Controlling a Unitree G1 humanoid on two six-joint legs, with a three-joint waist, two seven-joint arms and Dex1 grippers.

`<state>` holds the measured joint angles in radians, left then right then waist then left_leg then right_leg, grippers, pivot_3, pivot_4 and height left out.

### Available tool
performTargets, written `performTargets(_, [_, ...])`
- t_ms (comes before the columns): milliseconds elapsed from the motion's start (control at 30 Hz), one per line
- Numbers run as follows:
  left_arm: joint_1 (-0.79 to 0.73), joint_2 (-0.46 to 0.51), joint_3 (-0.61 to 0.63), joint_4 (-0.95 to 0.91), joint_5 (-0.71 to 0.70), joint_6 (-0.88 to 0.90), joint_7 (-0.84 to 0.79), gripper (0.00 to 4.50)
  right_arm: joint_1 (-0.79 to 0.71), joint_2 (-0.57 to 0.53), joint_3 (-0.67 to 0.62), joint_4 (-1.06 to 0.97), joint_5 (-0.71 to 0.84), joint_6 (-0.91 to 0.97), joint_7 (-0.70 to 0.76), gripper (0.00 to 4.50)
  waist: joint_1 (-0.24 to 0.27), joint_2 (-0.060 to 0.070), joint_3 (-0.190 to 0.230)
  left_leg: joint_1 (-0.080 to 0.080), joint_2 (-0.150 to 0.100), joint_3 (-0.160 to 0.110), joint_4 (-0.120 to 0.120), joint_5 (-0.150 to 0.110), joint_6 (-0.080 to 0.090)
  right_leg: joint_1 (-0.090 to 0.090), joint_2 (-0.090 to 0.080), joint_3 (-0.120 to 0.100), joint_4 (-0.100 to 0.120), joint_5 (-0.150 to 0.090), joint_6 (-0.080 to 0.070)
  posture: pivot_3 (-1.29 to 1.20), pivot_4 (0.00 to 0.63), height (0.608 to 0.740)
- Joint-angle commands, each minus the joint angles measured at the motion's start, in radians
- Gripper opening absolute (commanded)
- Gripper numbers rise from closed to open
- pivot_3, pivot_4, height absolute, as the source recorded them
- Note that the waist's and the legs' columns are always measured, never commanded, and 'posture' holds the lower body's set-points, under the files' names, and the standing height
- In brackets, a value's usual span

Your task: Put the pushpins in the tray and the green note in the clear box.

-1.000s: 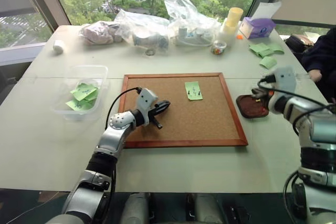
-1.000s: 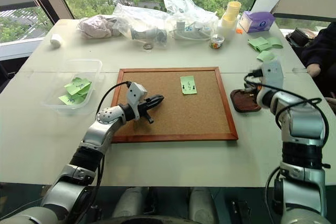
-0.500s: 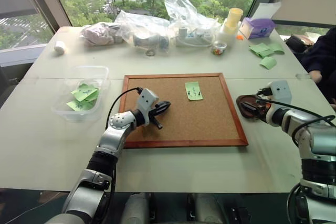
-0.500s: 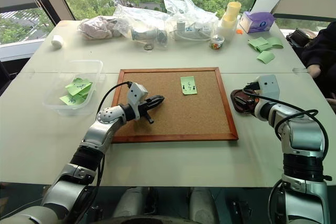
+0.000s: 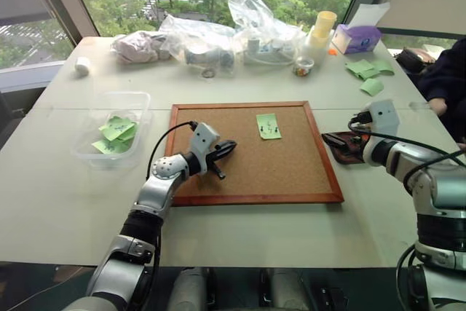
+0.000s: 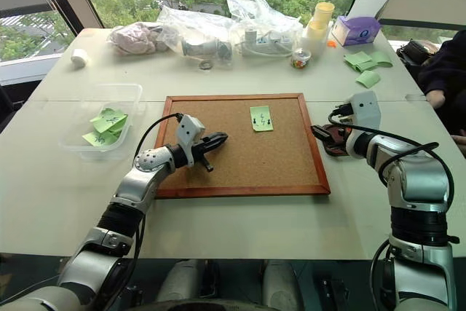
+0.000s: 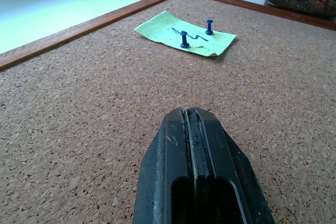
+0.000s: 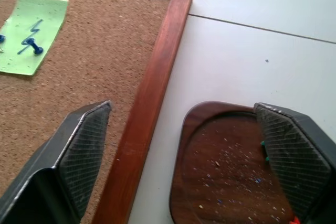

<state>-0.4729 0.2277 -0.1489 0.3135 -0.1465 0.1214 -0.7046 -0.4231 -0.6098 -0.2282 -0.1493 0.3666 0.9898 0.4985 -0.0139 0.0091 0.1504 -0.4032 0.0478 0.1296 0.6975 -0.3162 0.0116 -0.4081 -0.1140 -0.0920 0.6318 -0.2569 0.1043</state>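
Right gripper (image 6: 320, 135), fingers spread, is hovering over the tray (image 8: 220, 171); green note (image 6: 261, 118) (two pushpins (image 7: 184, 39) in) is lying leftward; left gripper (image 5: 222, 149) is sitting pressed shut, similarly near.

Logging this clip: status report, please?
Left gripper shut, empty, over cork board. Right gripper open above tray. Green note pinned by two pushpins. Nothing in the way.
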Motion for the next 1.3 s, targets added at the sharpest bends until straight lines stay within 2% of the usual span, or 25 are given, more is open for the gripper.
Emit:
performTargets(33, [0.020, 0.004, -0.005, 0.034, 0.018, 0.014, 0.008, 0.00, -0.062, 0.043, 0.057, -0.064, 0.028, -0.031, 0.009, 4.48, 0.000, 0.000, 0.000, 0.000, 0.000, 0.000, 0.000, 0.000, 0.000, 0.000, 0.000, 0.000, 0.000, 0.000, 0.000, 0.00, 0.150, 0.740])
performTargets(267, [0.019, 0.006, 0.001, 0.028, 0.021, 0.016, 0.010, 0.00, -0.176, 0.175, 0.214, 0.150, -0.069, -0.206, -0.014, 4.48, 0.000, 0.000, 0.000, 0.000, 0.000, 0.000, 0.000, 0.000, 0.000, 0.000, 0.000, 0.000, 0.000, 0.000, 0.000, 0.00, 0.150, 0.740])
performTargets(367, [0.027, 0.011, 0.006, 0.015, 0.019, 0.019, 0.016, 0.00, -0.193, 0.205, 0.254, 0.243, -0.105, -0.291, -0.002, 3.62, -0.001, 0.000, 0.000, -0.001, 0.000, 0.001, 0.000, 0.000, 0.000, 0.000, 0.000, 0.000, 0.000, 0.000, 0.000, 0.00, 0.150, 0.740])
performTargets(433, [0.029, 0.012, 0.008, 0.012, 0.020, 0.020, 0.019, 0.00, -0.204, 0.212, 0.270, 0.284, -0.126, -0.332, 0.001, 2.68, -0.001, 0.000, 0.000, -0.001, 0.000, 0.002, 0.000, 0.000, 0.000, 0.000, 0.000, 0.000, 0.000, 0.000, 0.000, 0.00, 0.150, 0.740])
performTargets(767, [0.042, 0.015, 0.011, -0.007, 0.019, 0.025, 0.031, 0.00, -0.238, 0.243, 0.287, 0.412, -0.180, -0.430, 0.020, 2.68, -0.005, 0.000, 0.000, -0.001, 0.000, 0.002, 0.000, 0.000, -0.001, -0.001, 0.000, 0.000, 0.000, 0.000, 0.000, 0.00, 0.150, 0.740])
performTargets(933, [0.042, 0.016, 0.011, -0.008, 0.019, 0.026, 0.034, 0.00, -0.236, 0.244, 0.290, 0.425, -0.190, -0.433, 0.030, 0.25, -0.006, 0.000, 0.000, -0.001, 0.000, 0.002, 0.000, 0.000, -0.001, -0.001, 0.000, 0.000, 0.000, 0.000, 0.000, 0.00, 0.150, 0.740])
performTargets(967, [0.041, 0.016, 0.012, -0.007, 0.018, 0.026, 0.035, 0.00, -0.233, 0.244, 0.292, 0.424, -0.191, -0.429, 0.033, 0.05, -0.006, 0.000, 0.000, -0.001, 0.000, 0.002, 0.000, 0.000, -0.001, -0.001, 0.000, 0.000, 0.000, 0.000, 0.000, 0.00, 0.150, 0.740])
performTargets(1100, [0.040, 0.016, 0.011, -0.005, 0.019, 0.029, 0.036, 0.00, -0.227, 0.240, 0.284, 0.402, -0.193, -0.427, 0.033, 0.05, -0.006, 0.000, 0.000, -0.001, 0.000, 0.002, 0.000, 0.000, -0.001, -0.001, 0.000, 0.000, 0.000, 0.000, 0.000, 0.00, 0.150, 0.740])
performTargets(1300, [0.042, 0.014, -0.004, 0.034, 0.039, 0.028, 0.042, 0.00, -0.238, 0.213, 0.177, 0.259, -0.128, -0.333, -0.003, 0.05, -0.004, 0.000, 0.000, -0.001, 0.000, 0.002, 0.000, 0.000, -0.001, -0.001, 0.000, 0.000, 0.000, 0.000, 0.000, 0.00, 0.150, 0.740])
